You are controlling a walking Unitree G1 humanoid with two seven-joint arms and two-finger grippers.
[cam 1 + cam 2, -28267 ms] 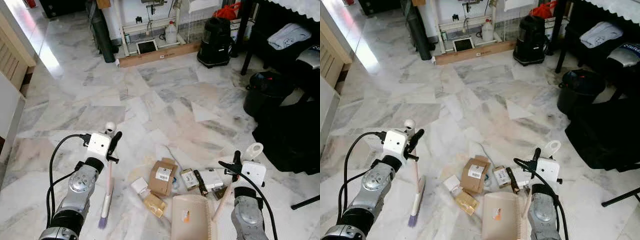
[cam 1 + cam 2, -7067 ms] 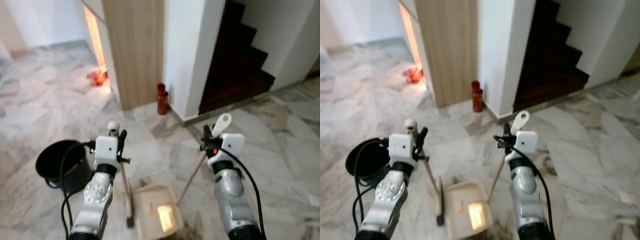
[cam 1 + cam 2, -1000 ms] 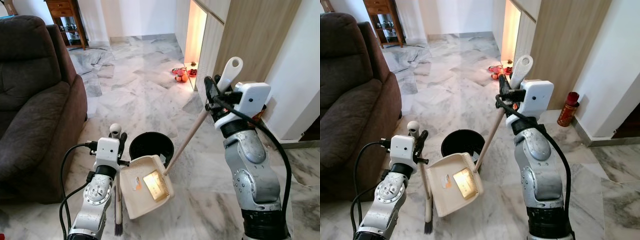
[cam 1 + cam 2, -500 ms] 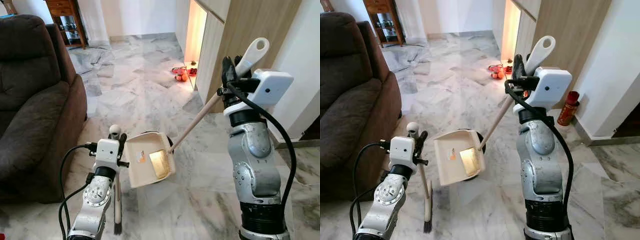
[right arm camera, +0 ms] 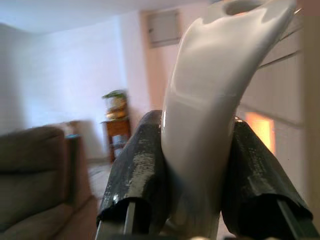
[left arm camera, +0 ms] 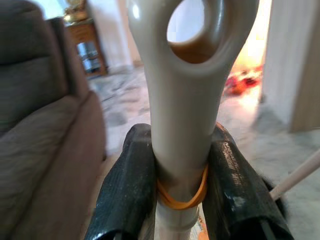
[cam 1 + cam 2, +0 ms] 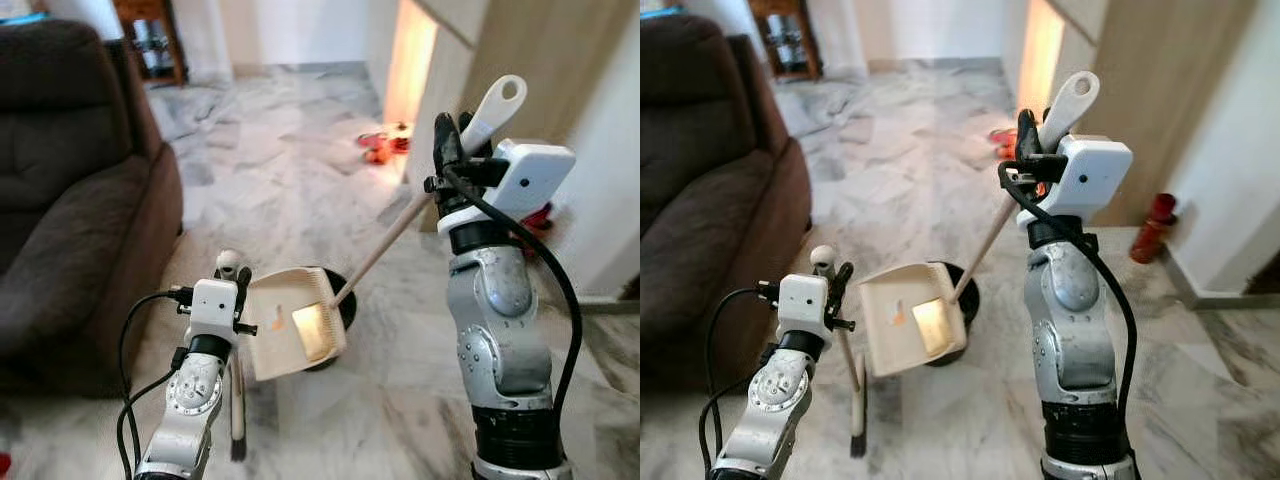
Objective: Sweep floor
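Dustpan (image 7: 293, 335) raised over black bin (image 7: 336, 300) beside sofa (image 7: 70, 190); both claws stay clamped on handles.

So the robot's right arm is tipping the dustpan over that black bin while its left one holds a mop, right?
Nearly. The left gripper holds a small broom, not a mop, as the right eye view shows. The right gripper does tilt the dustpan over the black bin.

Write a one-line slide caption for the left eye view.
Right gripper holds the dustpan tilted over the black bin, while the left gripper holds the broom upright.
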